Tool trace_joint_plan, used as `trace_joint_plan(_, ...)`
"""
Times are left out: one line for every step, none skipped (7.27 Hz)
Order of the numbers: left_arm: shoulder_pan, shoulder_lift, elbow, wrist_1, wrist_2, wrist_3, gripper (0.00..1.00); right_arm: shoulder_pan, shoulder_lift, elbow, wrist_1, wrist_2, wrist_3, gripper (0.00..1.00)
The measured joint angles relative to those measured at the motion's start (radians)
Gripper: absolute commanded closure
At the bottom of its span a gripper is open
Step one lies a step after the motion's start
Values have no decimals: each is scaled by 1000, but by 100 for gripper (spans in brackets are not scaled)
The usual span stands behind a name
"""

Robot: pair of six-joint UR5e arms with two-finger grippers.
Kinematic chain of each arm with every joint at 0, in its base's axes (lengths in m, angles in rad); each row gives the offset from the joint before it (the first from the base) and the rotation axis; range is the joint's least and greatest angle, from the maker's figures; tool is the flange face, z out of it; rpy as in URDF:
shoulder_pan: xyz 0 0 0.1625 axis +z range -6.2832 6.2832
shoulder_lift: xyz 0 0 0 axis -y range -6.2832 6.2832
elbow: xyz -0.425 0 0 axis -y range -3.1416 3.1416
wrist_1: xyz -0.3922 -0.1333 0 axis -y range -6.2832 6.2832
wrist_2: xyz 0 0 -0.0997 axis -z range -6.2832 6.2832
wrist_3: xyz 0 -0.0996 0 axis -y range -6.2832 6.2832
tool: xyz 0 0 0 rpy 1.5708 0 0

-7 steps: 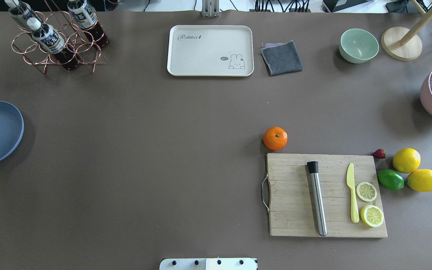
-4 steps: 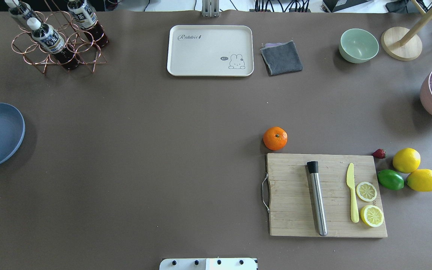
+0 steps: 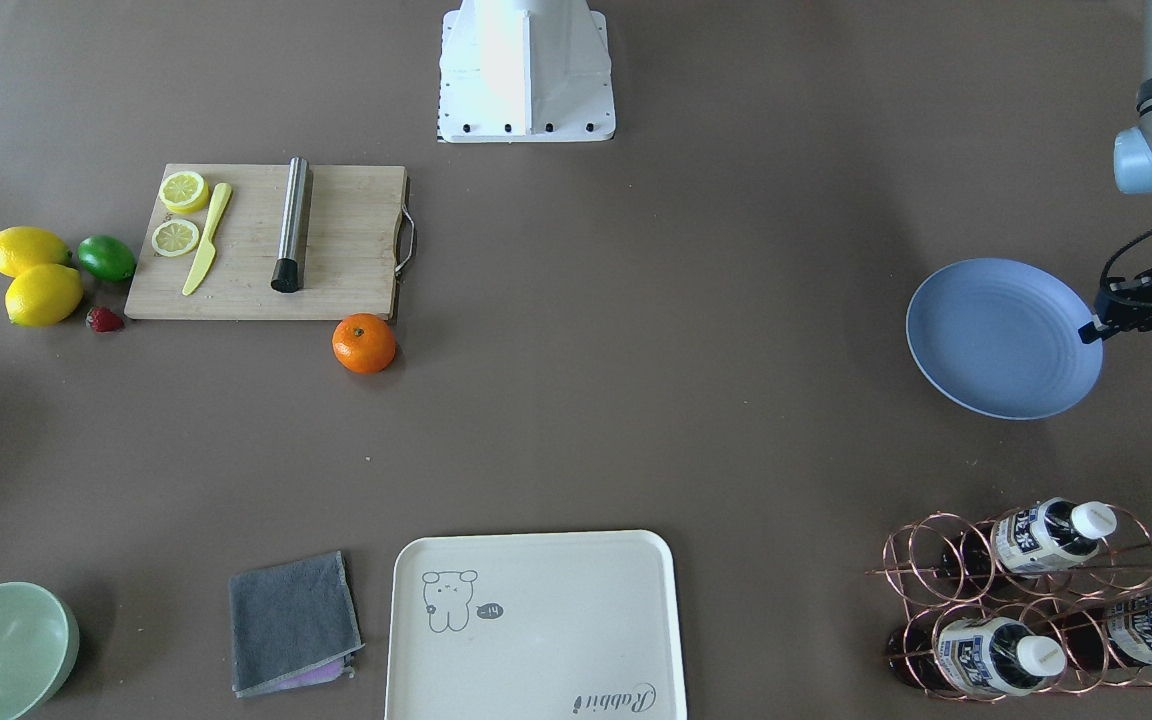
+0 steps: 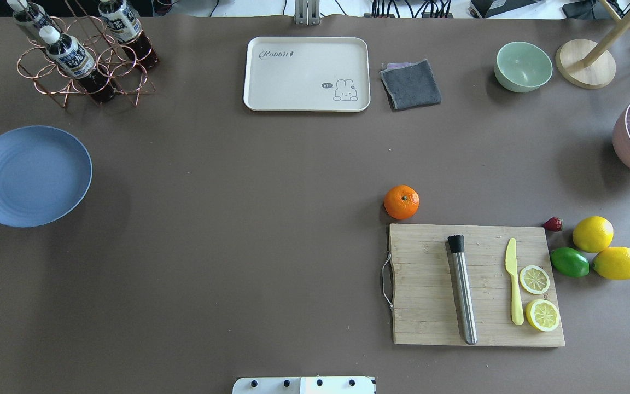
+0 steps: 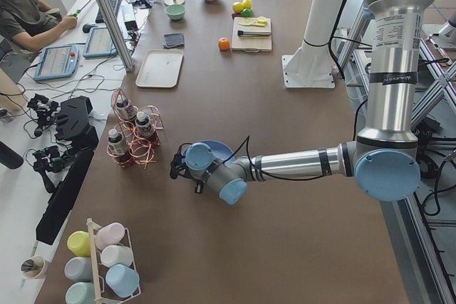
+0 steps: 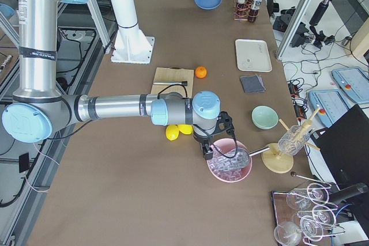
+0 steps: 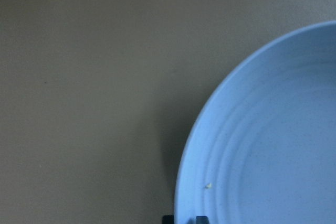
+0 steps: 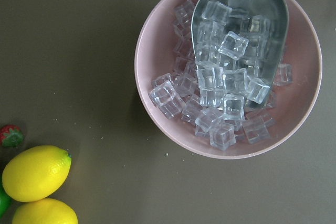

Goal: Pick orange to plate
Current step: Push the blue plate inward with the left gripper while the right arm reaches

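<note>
Front view: left gripper (image 3: 1094, 327) jaws clamp rim of round light-blue plate (image 3: 996, 340).
Right gripper (image 6: 206, 155): jaws open.
Round orange fruit (image 4: 401, 202): bench (image 4: 238, 246), beside wooden board (image 4: 424, 284).
Right wrist view: pink bowl (image 8: 152, 35) holds ice cubes (image 8: 168, 98).

The left arm (image 5: 299, 164): upper link upright, forearm stretched out level, wrist turned down at the end. The left gripper (image 3: 1091, 328): fingers pinched onto the rim of the plate (image 3: 996, 340), which extends ahead of the fingertips. The right arm (image 6: 115, 108): forearm level, wrist camera looking straight down. The right gripper (image 6: 206, 152): points downward; fingers wide open.
</note>
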Motion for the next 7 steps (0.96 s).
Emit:
trace_joint_plan(53, -19, -77, 2, 12, -128, 100, -56, 29, 38, 0, 3, 119, 1)
trace_joint_plan(130, -43, -140, 4, 59, -257, 100, -124, 67, 75, 0, 4, 253, 1)
trace_joint_plan(217, -73, -188, 6, 121, -379, 100, -192, 117, 95, 0, 2, 380, 1)
trace_joint_plan(310, -116, -230, 21, 194, -494, 100, -266, 178, 104, 1, -10, 510, 1)
trace_joint_plan(394, -165, -269, 68, 266, -578, 100, -339, 241, 107, 0, -36, 637, 1)
trace_joint_plan(482, -223, -310, 148, 349, -641, 100, -417, 299, 108, 0, -72, 759, 1)
trace_joint_plan(571, -272, -332, 210, 430, -687, 100, -497, 349, 107, 1, -116, 866, 1)
